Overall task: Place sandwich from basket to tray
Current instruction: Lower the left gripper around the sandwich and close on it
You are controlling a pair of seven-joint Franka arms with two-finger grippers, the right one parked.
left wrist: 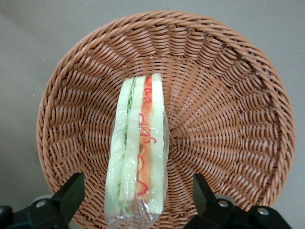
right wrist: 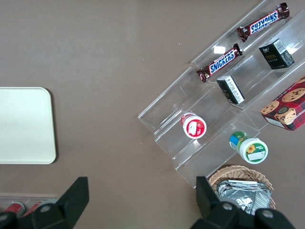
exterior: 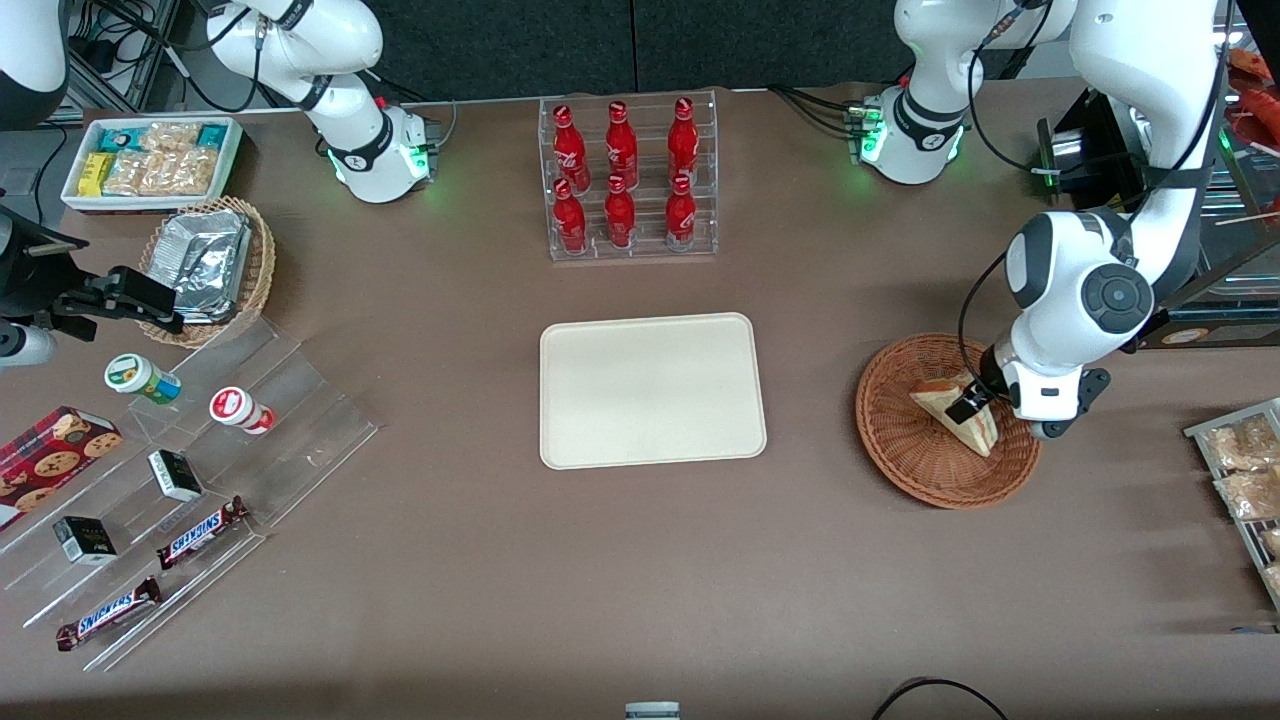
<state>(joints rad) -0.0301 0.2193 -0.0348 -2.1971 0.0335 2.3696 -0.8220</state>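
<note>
**Pincer above the sandwich, not yet closed**

Pincer (left wrist: 136,195) above the basket (exterior: 900,440), fingers spread wide with open gap on both flanks of the sandwich (left wrist: 138,152); nothing gripped so far. Sandwich standing on edge in the basket's hollow, filling edge up, wrapped in clear film, long axis running straight out between the two fingers (left wrist: 71,193) toward the basket's middle. So: closing line square across the bread faces, which looks right for a pinch on the flat sides. Wedge roughly midway between the two fingers, so unlikely to get nudged sideways as the jaws meet.

Basket holding only the sandwich. Tray (exterior: 652,390) bare at mid-desk, well apart from the basket, toward the parked arm's end. Bottle rack (exterior: 630,180) farther from the front camera than the tray, six red bottles inside; probably clear of a direct carry from basket to tray. Soft bread: a gentle squeeze seems wise
</note>
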